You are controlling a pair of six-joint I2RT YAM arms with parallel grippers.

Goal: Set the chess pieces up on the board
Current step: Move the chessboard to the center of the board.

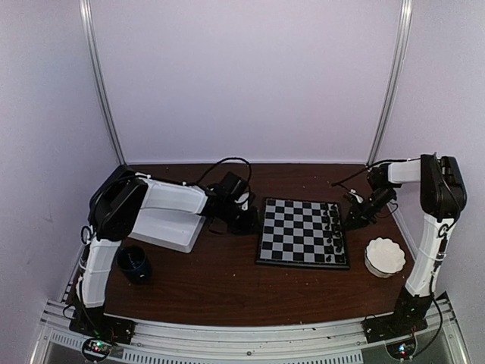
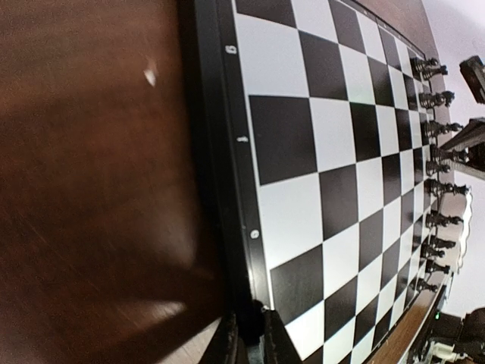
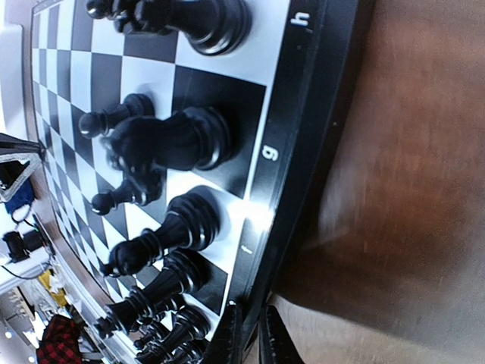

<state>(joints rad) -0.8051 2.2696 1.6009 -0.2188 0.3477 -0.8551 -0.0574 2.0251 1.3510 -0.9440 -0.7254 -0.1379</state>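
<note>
The board [image 1: 299, 231] lies flat at the table's middle. Black chess pieces [image 1: 332, 230] stand in two rows along its right side; they also show in the left wrist view [image 2: 439, 152] and close up in the right wrist view [image 3: 174, 140]. No white pieces show on the board. My left gripper [image 1: 246, 218] sits at the board's left rim [image 2: 239, 152], its fingers nearly shut with the rim between them [image 2: 254, 337]. My right gripper [image 1: 356, 216] sits at the right rim [image 3: 303, 114], its fingers pinched on that rim [image 3: 248, 334].
A white tray [image 1: 170, 231] lies under the left arm, left of the board. A dark blue cup [image 1: 135, 264] stands at the front left. A white scalloped bowl [image 1: 384, 256] stands right of the board. A small white fleck [image 2: 150, 75] lies on the brown table.
</note>
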